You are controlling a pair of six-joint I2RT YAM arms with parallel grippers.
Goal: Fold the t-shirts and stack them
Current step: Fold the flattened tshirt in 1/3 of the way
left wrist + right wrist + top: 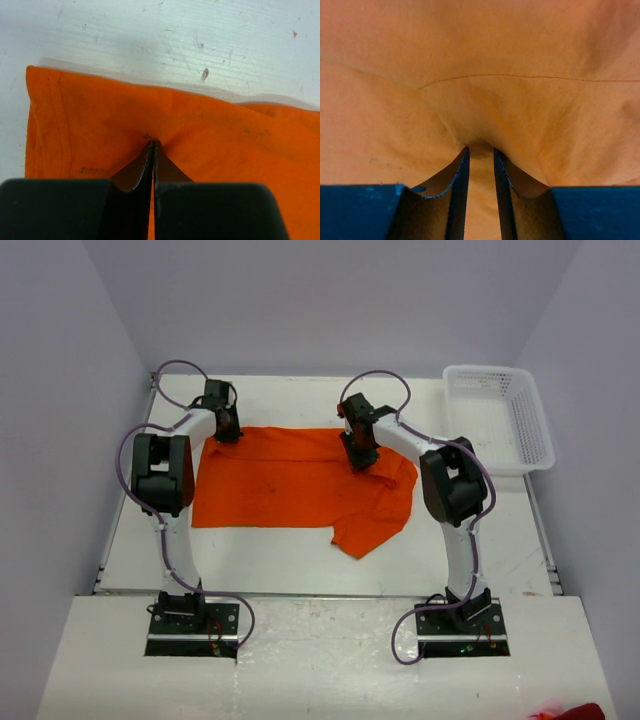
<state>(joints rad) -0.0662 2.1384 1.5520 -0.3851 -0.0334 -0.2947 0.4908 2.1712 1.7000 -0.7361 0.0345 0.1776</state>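
Observation:
One orange t-shirt (290, 490) lies spread on the white table, with a flap hanging toward the near edge at its right side. My left gripper (226, 430) is at the shirt's far left corner. In the left wrist view this gripper (152, 145) is shut, pinching the t-shirt (210, 130) just inside its hemmed edge. My right gripper (360, 455) is on the shirt's far right part. In the right wrist view its jaws (481, 150) stand a little apart with a fold of the t-shirt (480, 90) bunched between them, and creases run out from the pinch.
A white plastic basket (520, 435) stands at the table's far right corner. Purple cables loop over both arms. A bit of red and pink cloth (575, 712) shows at the bottom right edge, off the table. Grey walls close in the left, right and back.

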